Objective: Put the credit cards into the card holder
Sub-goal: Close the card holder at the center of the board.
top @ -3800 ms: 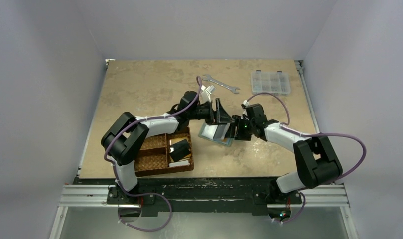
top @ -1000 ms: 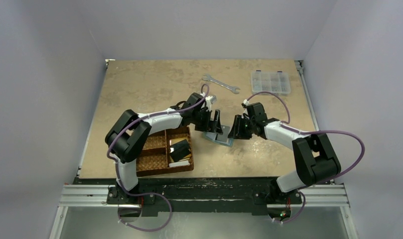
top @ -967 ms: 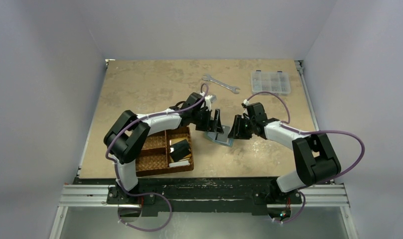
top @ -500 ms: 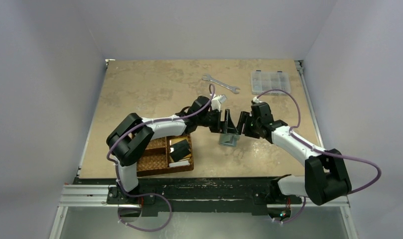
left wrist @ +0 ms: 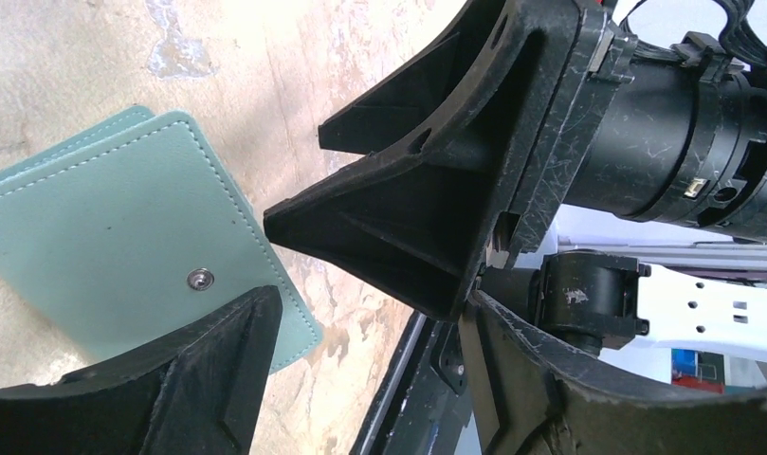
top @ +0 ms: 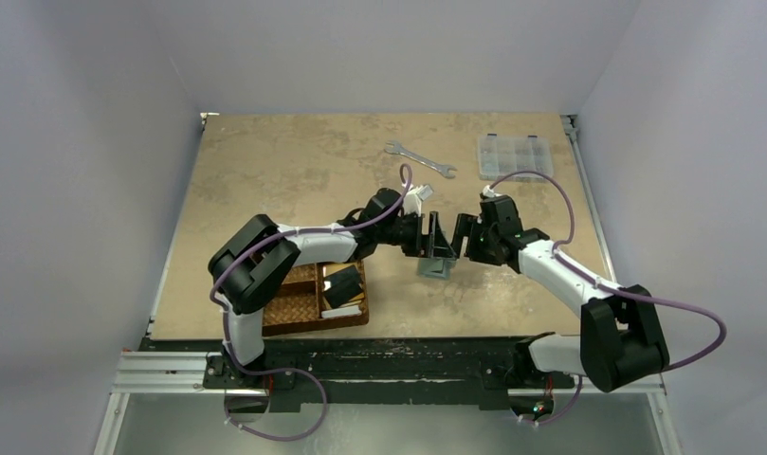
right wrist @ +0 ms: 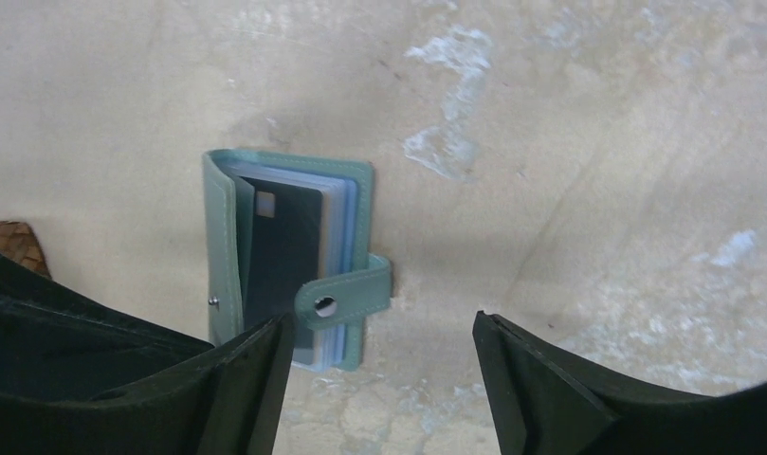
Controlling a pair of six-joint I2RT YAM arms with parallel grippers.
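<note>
Left gripper point(top: 437, 244) and right gripper point(top: 465, 238) both hang open, tips near each other just above the card holder point(right wrist: 346, 227). Card holder lies on the desk point(right wrist: 569, 142), flap unsnapped, a dark card point(right wrist: 283, 248) tucked inside.

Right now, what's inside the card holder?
The card holder shows one dark card with a pale chip in front, pale blue sleeves stacked behind. The snap strap crosses it; the right gripper covers the lower corner. Other sleeves' contents: hidden.
</note>
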